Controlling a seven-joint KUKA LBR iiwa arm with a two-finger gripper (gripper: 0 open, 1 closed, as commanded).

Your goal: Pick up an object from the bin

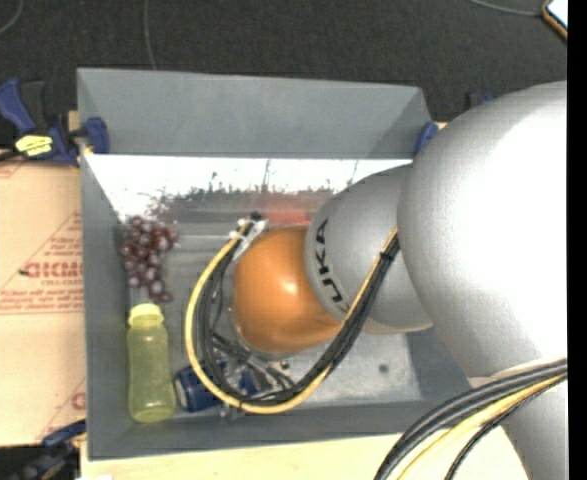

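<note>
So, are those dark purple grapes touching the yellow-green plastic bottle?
Cannot tell. In the camera view the bunch of dark purple grapes ends right by the cap of the yellow-green plastic bottle; neither gap nor contact shows plainly.

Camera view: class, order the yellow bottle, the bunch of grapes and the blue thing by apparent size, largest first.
1. Yellow bottle.
2. Bunch of grapes, only a little smaller.
3. Blue thing, partly hidden, so its full size is unsure.
</note>
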